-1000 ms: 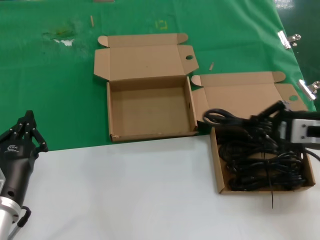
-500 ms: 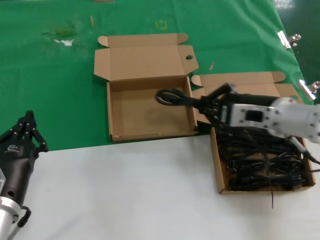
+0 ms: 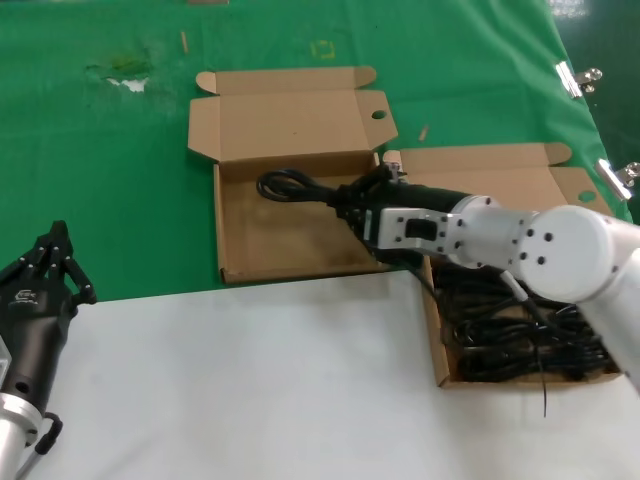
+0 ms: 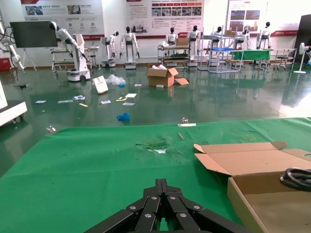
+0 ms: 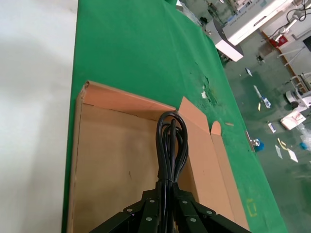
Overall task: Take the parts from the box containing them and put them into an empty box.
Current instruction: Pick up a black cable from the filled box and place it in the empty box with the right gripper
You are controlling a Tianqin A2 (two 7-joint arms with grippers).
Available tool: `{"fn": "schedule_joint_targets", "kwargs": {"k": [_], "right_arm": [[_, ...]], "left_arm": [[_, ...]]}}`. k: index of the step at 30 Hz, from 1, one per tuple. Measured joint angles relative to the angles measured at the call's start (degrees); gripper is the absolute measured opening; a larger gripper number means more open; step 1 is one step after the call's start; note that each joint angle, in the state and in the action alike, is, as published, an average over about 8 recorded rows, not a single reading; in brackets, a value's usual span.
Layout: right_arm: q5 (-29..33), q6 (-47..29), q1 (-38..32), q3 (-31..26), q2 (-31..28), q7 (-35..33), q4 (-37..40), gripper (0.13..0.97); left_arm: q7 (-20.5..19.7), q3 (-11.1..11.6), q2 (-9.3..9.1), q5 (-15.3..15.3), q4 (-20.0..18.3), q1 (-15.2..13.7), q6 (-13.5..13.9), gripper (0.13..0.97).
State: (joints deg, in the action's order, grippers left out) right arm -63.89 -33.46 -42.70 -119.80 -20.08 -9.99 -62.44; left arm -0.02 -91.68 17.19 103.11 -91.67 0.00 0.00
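The right pincer (image 3: 352, 200) grasped a coiled black rubbery power cable (image 3: 290, 186) above the empty shallow brown cardboard box with the round-holed lid (image 3: 232, 271). It probably needed lowering inside the walls before release. More cables lay in the other box (image 3: 440, 362). The left pincer (image 3: 50, 262) rested clenched at the counter (image 3: 250, 380) edge.

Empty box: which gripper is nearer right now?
Right. The right gripper is over the empty box, jaws shut on a cable bundle. The left gripper sits parked well off to the box's left.
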Motion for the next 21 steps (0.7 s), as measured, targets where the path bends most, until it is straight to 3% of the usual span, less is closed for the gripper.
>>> {"fn": "schedule_joint_targets", "kwargs": {"k": [14, 21], "right_arm": [[-9.31, 7.66, -4.29, 0.22, 8.17, -18.21, 17.09, 0.167], [-12.06, 8.90, -4.92, 0.54, 9.79, -23.06, 21.11, 0.167]], "left_arm": [[0.00, 0.00, 0.00, 0.00, 0.00, 0.00, 0.00, 0.140], [0.00, 0.00, 0.00, 0.00, 0.00, 0.00, 0.00, 0.140]]}}
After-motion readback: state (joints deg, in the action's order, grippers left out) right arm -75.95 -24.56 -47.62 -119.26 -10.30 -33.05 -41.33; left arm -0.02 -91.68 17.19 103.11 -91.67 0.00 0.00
